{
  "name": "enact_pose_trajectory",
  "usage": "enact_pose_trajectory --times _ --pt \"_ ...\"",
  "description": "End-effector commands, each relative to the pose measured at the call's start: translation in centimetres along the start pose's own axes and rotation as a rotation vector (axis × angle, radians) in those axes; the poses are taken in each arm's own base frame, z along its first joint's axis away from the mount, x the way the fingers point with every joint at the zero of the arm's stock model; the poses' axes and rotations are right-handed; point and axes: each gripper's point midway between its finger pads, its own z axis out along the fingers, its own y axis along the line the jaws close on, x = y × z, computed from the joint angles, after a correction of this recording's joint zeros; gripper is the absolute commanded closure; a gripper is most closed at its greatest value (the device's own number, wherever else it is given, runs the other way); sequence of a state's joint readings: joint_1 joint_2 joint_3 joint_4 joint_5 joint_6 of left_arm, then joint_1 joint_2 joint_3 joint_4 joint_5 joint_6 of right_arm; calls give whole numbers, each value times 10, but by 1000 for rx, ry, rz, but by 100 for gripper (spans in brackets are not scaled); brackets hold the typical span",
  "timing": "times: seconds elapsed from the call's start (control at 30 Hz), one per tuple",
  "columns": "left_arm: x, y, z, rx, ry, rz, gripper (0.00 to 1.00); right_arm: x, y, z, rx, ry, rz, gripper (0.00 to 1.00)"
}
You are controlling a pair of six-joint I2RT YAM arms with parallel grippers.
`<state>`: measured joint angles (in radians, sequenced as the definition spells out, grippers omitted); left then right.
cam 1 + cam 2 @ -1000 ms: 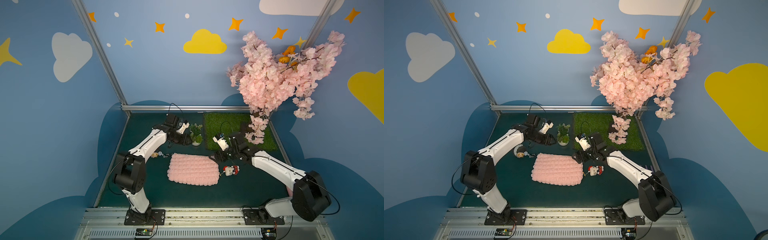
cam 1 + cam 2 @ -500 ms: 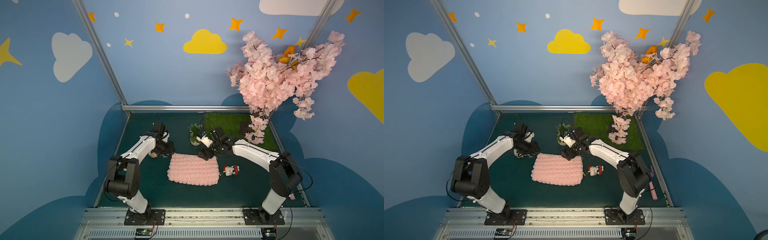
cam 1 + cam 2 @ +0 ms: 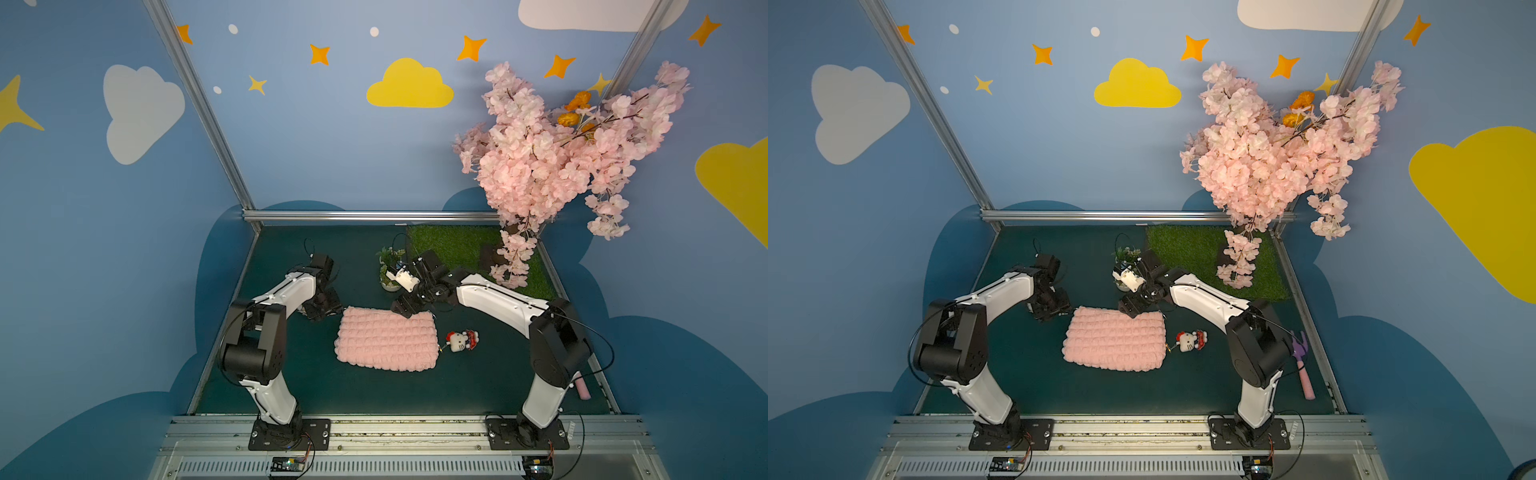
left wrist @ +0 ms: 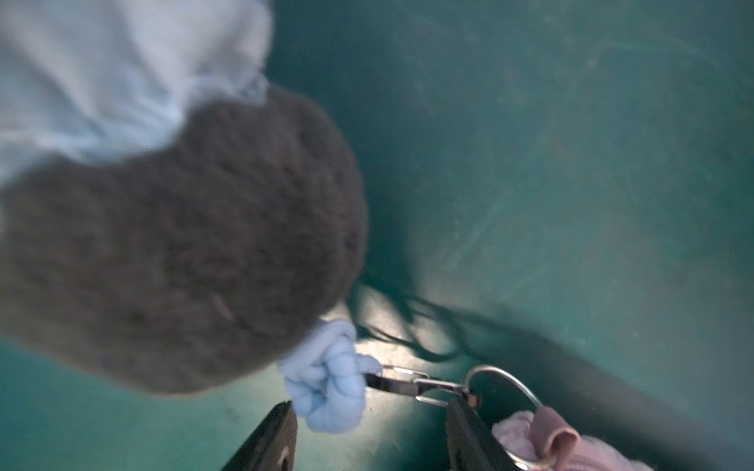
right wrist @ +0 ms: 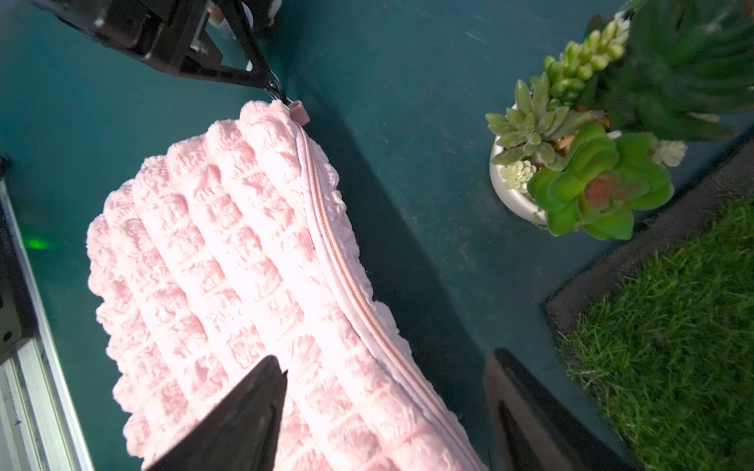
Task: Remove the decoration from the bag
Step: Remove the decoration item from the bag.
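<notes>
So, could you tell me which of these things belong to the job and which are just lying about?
For the job: bag, dark plush clipped to its ring, left gripper, right gripper.
Lying about: cat charm (beside the bag), potted succulents, grass mat, blossom tree, pink-handled tool.

Place: staged robot lab booth
Walls [image 3: 332, 158]: blue, painted clouds and stars
Props: fake blossom tree [image 3: 552, 153], turf mat [image 3: 453, 249]

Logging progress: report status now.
Left hand open around clasp on dark plush. Right hand open over bag zip. Decoration lies beside bag, chain at its corner. Nothing blocking.
</notes>
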<state>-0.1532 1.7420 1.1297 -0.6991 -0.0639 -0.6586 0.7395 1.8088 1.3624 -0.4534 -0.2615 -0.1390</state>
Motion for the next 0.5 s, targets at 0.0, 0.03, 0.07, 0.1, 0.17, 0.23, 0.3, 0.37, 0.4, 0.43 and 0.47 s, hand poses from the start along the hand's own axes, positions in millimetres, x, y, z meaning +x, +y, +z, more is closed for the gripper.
enact_pose_trajectory --times 0.0,0.03,0.07,0.1,0.17,0.23,0.3,0.37,0.4,0.43,0.47 --pt "-10 1 6 -28 -21 -82 38 2 3 4 -4 28 -9 21" --pt "-13 -1 8 -17 -27 -90 38 1 4 4 -3 27 -8 21" --pt "-14 -2 9 -12 -28 -96 38 2 4 4 -4 29 -7 21" --pt "-16 -3 9 -7 -30 -100 38 1 5 5 -5 28 -9 21" --pt "-21 -5 7 -3 -46 -99 38 1 6 5 -8 34 -10 21" --pt "-24 -4 7 1 -50 -106 38 0 5 5 -10 34 -11 21" --pt "-25 -4 10 5 -46 -118 38 1 7 7 -15 40 -13 21" --pt "-28 -5 10 7 -49 -124 38 -1 7 7 -18 39 -16 21" --pt "-30 -7 9 12 -55 -125 38 -1 7 7 -21 45 -15 21" --pt "-33 -7 7 15 -65 -126 38 0 7 8 -23 50 -15 21" --pt "-34 -8 6 15 -72 -124 38 -1 7 8 -24 49 -15 22"
